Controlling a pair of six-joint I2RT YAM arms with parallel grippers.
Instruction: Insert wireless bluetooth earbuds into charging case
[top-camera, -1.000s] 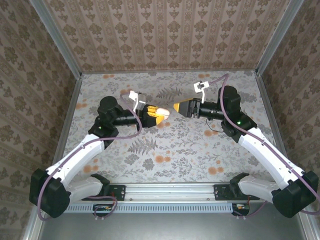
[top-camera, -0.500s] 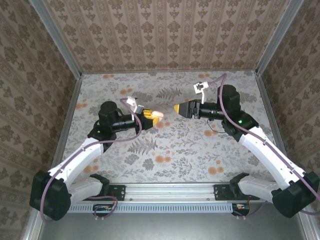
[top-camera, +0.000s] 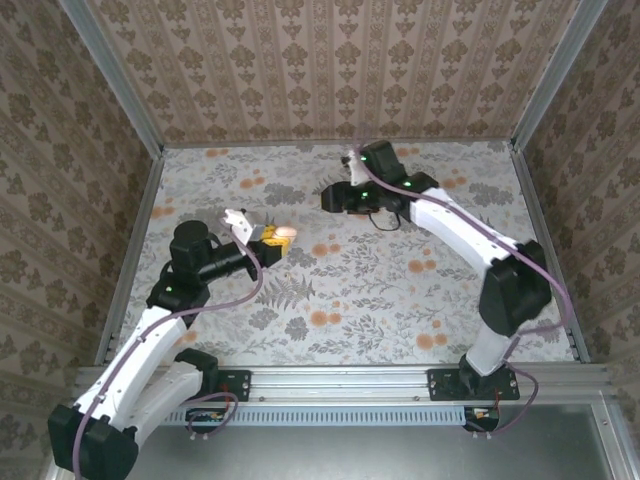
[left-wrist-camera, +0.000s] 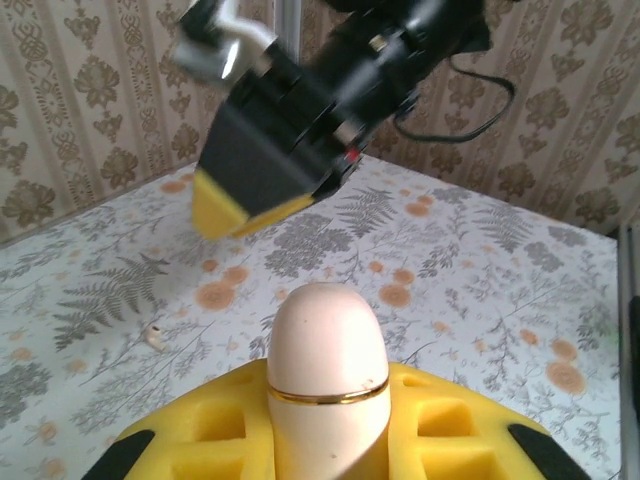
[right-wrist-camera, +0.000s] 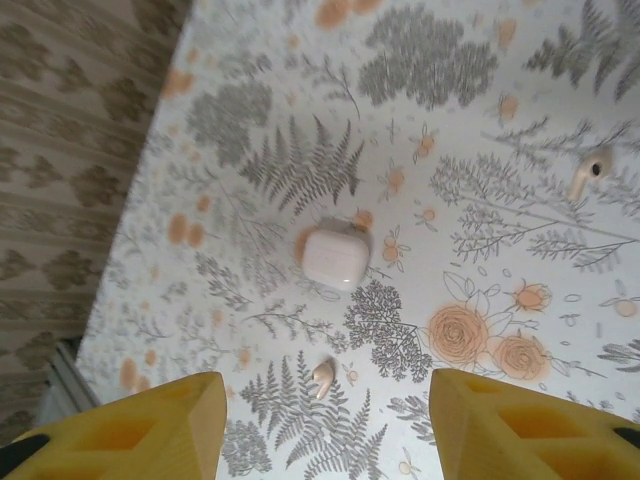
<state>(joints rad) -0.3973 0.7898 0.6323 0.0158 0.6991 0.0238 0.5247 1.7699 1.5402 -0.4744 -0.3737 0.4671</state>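
Pulling apart since earlier: hovering the right gripper (right-wrist-camera: 322, 408) with spread jaws above the shut-looking charging case (right-wrist-camera: 335, 255) and both uninserted earbuds (right-wrist-camera: 322, 378) (right-wrist-camera: 588, 172) loose on the far surface (right-wrist-camera: 480, 90), pinching a cream capsule (left-wrist-camera: 327, 350) in the left gripper (top-camera: 270, 237).

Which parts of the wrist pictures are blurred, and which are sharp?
Left wrist view: the right gripper is smeared by blur, while the pale rounded object in the left gripper is sharp. Right wrist view: the charging case and floral table look slightly soft.

I am working in a lab test booth: wallpaper panels (top-camera: 330, 70) held by bare metal posts (top-camera: 112, 78), floral table (top-camera: 340, 300), slotted rail (top-camera: 340, 381) in front.
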